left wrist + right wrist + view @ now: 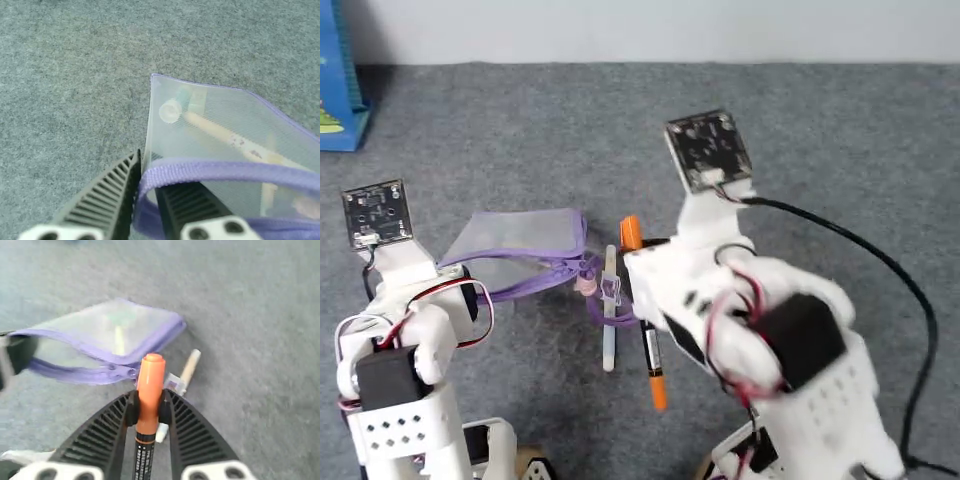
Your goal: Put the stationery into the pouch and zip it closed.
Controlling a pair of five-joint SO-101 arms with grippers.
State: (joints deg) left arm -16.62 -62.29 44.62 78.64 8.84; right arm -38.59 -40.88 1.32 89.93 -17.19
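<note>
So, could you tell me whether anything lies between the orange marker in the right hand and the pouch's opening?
Yes: a pale pen lies on the table by the pouch's zip end, between it and the orange marker in the right hand. The left hand holds the opening's edge.

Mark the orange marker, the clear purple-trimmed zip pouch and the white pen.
Orange marker (151,372): right wrist view, on its cap.
Clear purple-trimmed zip pouch (225,170): left wrist view, on the purple zipper band.
White pen (609,345): high view, on its barrel.
</note>
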